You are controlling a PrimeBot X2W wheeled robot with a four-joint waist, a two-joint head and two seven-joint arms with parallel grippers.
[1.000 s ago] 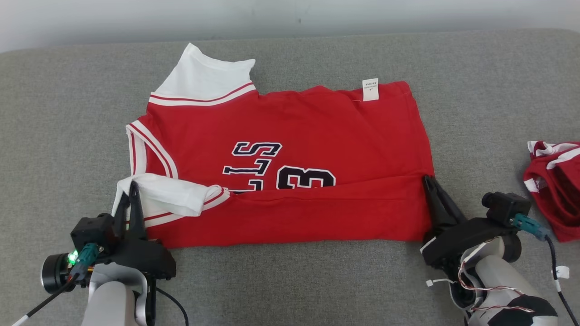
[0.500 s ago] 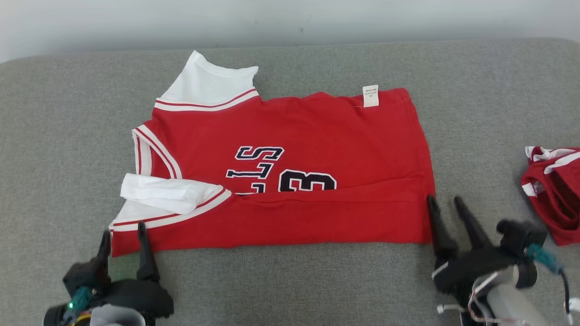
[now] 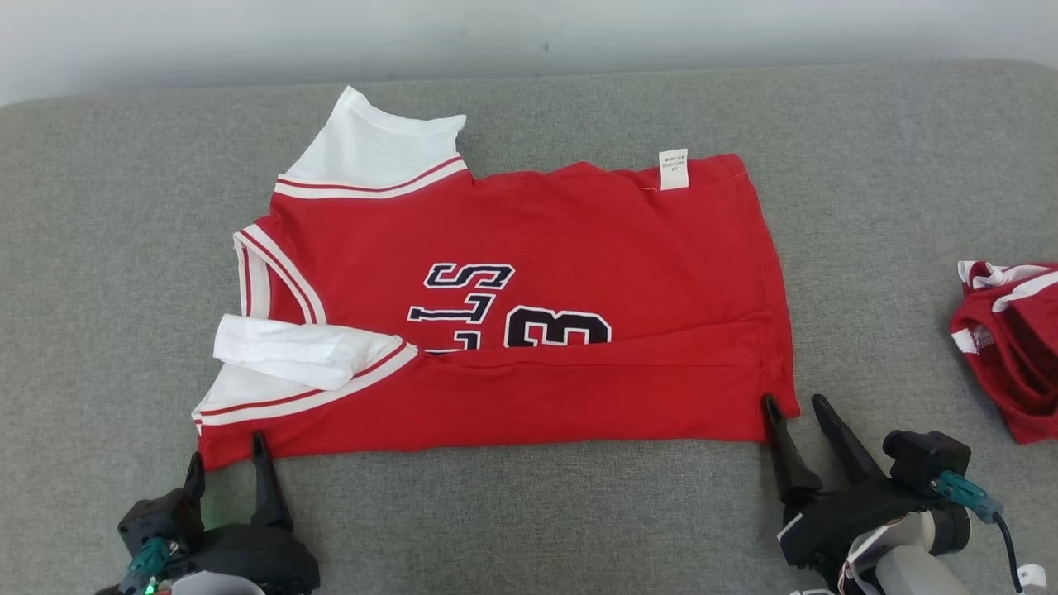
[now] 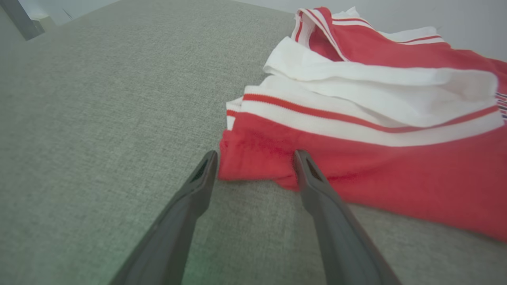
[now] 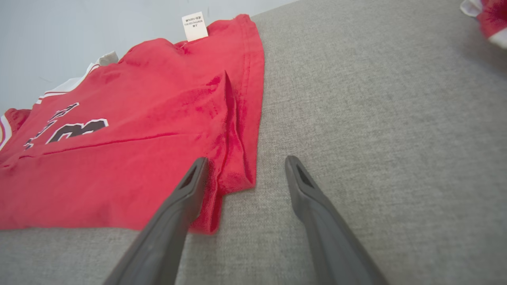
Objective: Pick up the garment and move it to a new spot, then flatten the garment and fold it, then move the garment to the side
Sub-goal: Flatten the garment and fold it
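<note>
I'm working over a grey cushion (image 3: 529, 529). The jersey (image 3: 579, 240) lies across the middle of it, neck end on my left and hem on my right. A second red garment (image 3: 1004, 347) is bunched well apart at the right edge.

The near long edge of the jersey lies folded up over the lower half of the printed number, so I judge the first lengthwise fold done and the fold step underway. Nothing is held. The left gripper (image 3: 227, 448) has its fingers spread at the near left corner, and the right gripper (image 3: 793, 401) stands open at the near right corner.

I think the next move calls for taking the near edge at both ends together and folding it up again evenly, away from me.

The head view gives me the whole outline, a white sleeve (image 3: 289, 351) lying on top at the left, and the label (image 3: 674, 168) on the far edge. The left wrist view adds that the red corner sits between that gripper's fingertips. The right wrist view shows doubled cloth at the hem corner, with one finger over it and the other over bare cushion.
</note>
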